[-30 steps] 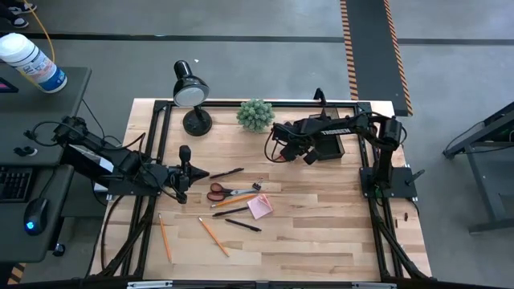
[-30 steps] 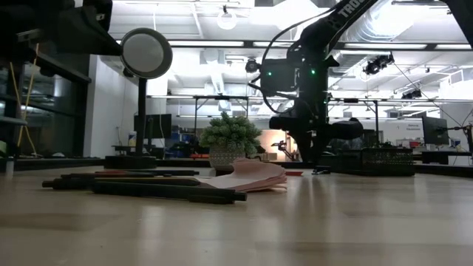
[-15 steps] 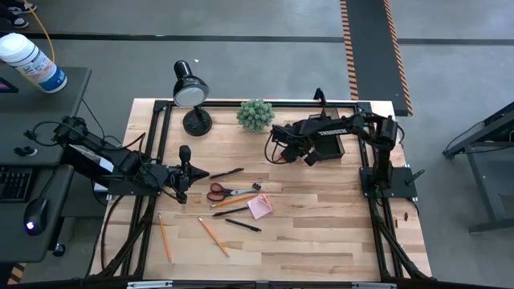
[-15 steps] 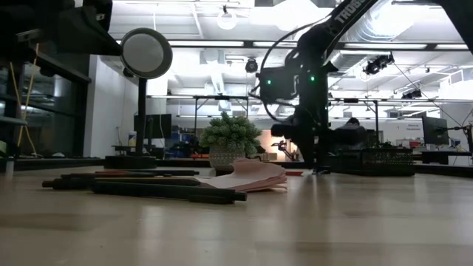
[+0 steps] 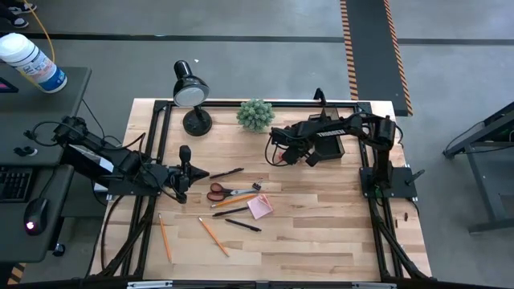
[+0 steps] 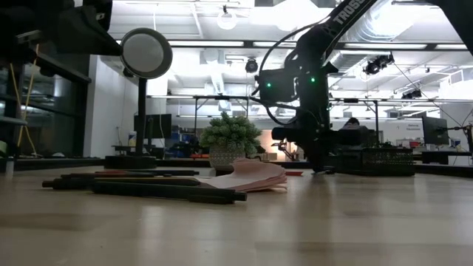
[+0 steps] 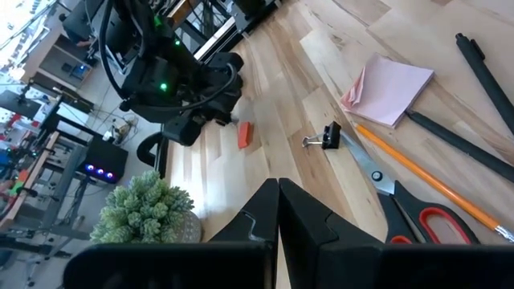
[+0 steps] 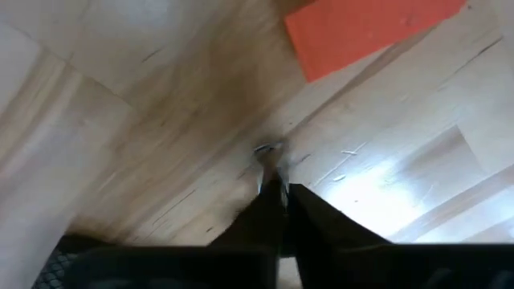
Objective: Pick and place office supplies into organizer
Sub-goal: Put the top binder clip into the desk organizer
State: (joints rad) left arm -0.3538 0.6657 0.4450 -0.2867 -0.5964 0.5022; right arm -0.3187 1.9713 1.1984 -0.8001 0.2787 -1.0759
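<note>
My right gripper (image 5: 283, 157) points down at the table just left of the black mesh organizer (image 5: 329, 147), shut, with a tiny silvery piece (image 8: 267, 150) at its tips. The small red piece (image 8: 369, 28) lies on the wood close beside it. My left gripper (image 5: 205, 174) hovers shut and empty at the left, near a black pen (image 5: 226, 172). The scissors (image 5: 225, 191), pink sticky pad (image 5: 259, 206), black clip (image 7: 329, 136), two orange pencils (image 5: 214, 236) and another pen (image 5: 242, 225) lie flat mid-table. My right gripper comes from above, pointing steeply down, with the tiny silvery piece (image 8: 269, 154) showing just past the free ends of its shut fingers (image 8: 273, 197). The piece is at the table's surface. Which part of it the fingers have is too small to tell.
A black desk lamp (image 5: 190, 95) and a small green plant (image 5: 255, 115) stand along the far edge. A black frame rail (image 5: 152, 160) runs along the table's left side and another along its right (image 5: 369, 160). Bare wood lies toward the near right.
My right gripper has sunk a little toward the table beside the organizer. The supplies in the middle have not moved.
</note>
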